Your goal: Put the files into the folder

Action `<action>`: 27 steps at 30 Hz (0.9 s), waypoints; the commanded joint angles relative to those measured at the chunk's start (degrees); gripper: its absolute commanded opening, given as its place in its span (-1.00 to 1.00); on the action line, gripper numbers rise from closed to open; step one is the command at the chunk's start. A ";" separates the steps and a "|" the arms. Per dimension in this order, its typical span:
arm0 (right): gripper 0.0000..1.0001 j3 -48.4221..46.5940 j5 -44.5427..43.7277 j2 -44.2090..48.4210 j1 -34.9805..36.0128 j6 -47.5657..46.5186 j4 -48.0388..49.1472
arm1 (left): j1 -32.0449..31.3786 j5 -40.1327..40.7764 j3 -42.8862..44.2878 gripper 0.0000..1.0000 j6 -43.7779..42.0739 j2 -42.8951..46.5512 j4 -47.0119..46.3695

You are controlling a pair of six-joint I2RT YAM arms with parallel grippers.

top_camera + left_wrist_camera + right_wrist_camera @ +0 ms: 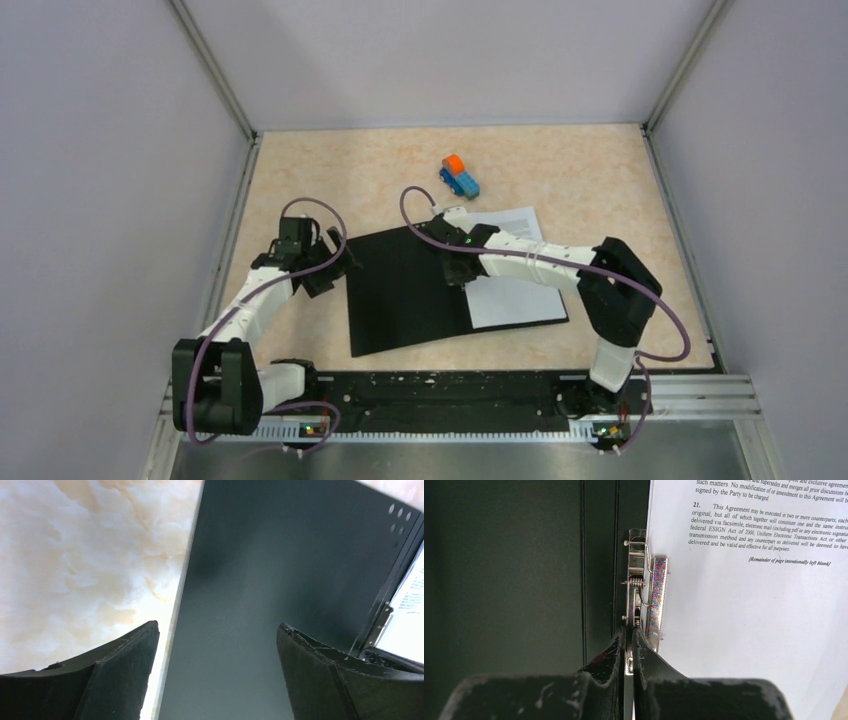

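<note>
Right wrist view: your right gripper (629,632) is pinched closed, and a thin sliver of the metal clip (658,600) shows between the pads, so it reads as a grip on the clip's lever, though whether the bar is lifted or pressed down you cannot tell. The clip runs straight ahead of the fingertips along the spine of the folder (514,580), which lies open with its black inside up. The files (749,630) sit just off the right side of those fingertips on the folder's right half. Their long edge runs parallel to the clip, and that near edge is tucked at or under the clip bar. That alignment is what the next move turns on, in my judgement: sheet edge and clip bar share one axis, dead ahead of the right gripper.

Your left gripper (217,627) is spread wide and holds nothing. It hovers with the folder's outer left edge between its fingers, bare table (75,555) off its left finger. It is well apart from the files, so the right arm is the nearer one. Toy truck (459,177) sits beyond the folder, not involved
</note>
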State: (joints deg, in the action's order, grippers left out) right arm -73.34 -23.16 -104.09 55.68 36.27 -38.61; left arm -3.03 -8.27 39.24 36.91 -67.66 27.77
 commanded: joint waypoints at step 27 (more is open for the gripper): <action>-1.00 1.28 3.32 11.40 -5.31 -3.64 2.01 | 1.27 -9.05 -6.55 0.96 4.41 0.57 -10.10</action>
State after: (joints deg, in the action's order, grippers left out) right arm -71.61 -19.18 -97.21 50.74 33.28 -38.15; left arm -2.04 -15.05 35.03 39.18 -66.02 21.15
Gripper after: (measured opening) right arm 0.022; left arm 0.980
